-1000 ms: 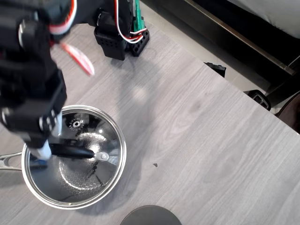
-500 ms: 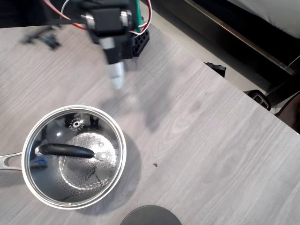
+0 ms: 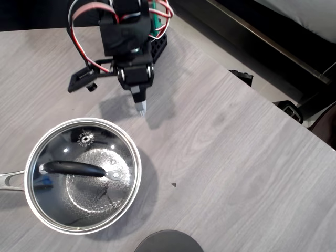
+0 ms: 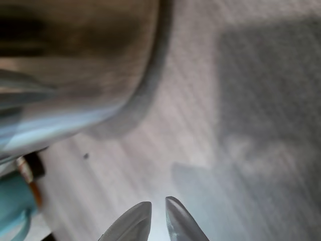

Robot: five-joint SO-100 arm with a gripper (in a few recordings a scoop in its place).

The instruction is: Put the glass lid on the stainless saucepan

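Glass lid sits on the stainless saucepan, near-left on the grey table in the overhead view. Steel rim looks seated all round, black bar handle lies roughly level across the middle, honeycomb interior shows through the glass. Pan's long handle pokes off the left edge.

My pincer is off the lid, up by the far side of the table near my base, well apart from the pan. In the wrist view my fingertips are almost together, only a thin gap between them, nothing held. Wrist picture is blurred; a curved edge at upper left is probably the pan or lid, can't be sure.

Judging from this, placement is done and the step in hand is clearing out and parking. To do it well: I stay clear of the pan, no sweep back over the bar handle, since a brush there could tip the lid off its seat. Keep the fingers tucked so they catch nothing. Red and white wires loop loose by my wrist, so I'd fold slowly and not snag them.

Dark grey disc at the near edge, just beside the pan, is not part of this. Leave it.
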